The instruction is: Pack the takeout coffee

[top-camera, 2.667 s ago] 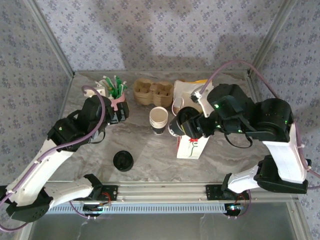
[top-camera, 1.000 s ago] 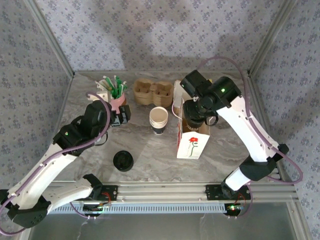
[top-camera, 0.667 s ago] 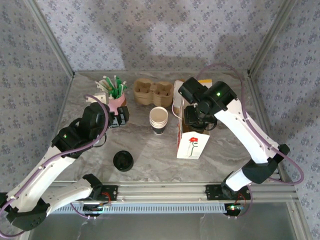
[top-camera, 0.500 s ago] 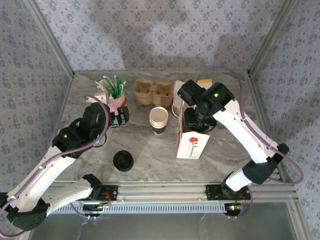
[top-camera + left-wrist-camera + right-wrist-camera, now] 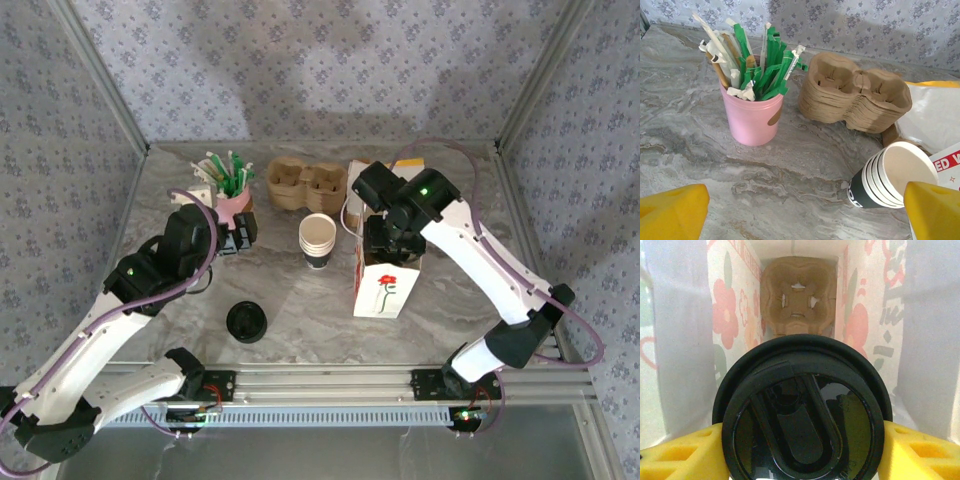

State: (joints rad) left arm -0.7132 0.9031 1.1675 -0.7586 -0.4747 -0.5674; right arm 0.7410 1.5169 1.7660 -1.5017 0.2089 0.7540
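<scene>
Right tool (image 5: 801, 452) grips takeout coffee (image 5: 802, 405) — seemingly in bag (image 5: 727, 310).

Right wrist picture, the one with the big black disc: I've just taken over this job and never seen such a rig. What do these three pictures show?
Two robot arms are bolted at the table's near edge, each ending in yellow jaws. The top picture looks down from behind them. On the table stand a pink cup of straws, stacked cardboard carriers, stacked paper cups, a loose black lid and a flowered paper bag. The right wrist camera looks down into that bag: the disc is the lid of the takeout coffee, gripped by the right jaws, with another carrier deeper inside. The left wrist camera faces the straws; the left jaws are open and empty.
</scene>
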